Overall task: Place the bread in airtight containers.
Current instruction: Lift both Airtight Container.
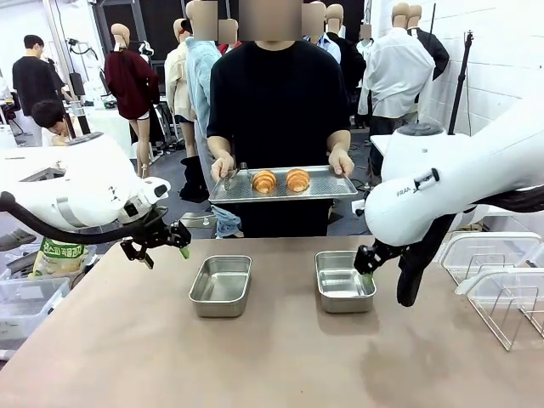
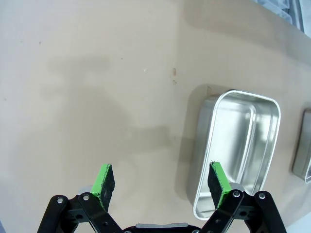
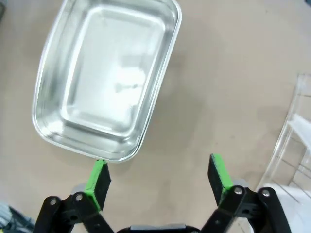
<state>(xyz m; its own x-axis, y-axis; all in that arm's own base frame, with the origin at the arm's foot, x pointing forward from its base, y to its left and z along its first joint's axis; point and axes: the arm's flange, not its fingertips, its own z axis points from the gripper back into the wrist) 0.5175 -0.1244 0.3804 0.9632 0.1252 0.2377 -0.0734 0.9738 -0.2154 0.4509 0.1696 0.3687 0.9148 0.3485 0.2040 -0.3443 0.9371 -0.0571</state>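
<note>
Two golden croissants, the bread, lie side by side (image 1: pixel 264 180) (image 1: pixel 297 179) on a flat steel tray (image 1: pixel 229 189) that a person holds up beyond the table's far edge. On the brown table stand two empty steel containers with no lids, one on the left (image 1: pixel 221 285) (image 2: pixel 238 145) and one on the right (image 1: pixel 342 280) (image 3: pixel 107 77). My left gripper (image 1: pixel 166 253) (image 2: pixel 160 180) hovers open just left of the left container. Above the right container's right rim, my right gripper (image 1: pixel 367 274) (image 3: pixel 158 177) also hangs open. Neither holds anything.
Larger clear plastic boxes (image 1: pixel 497 280) (image 3: pixel 297 141) stand at the table's right end. A clear bin (image 1: pixel 21 306) and a green bag (image 1: pixel 59 255) sit off the left edge. Bare tabletop stretches in front of both containers.
</note>
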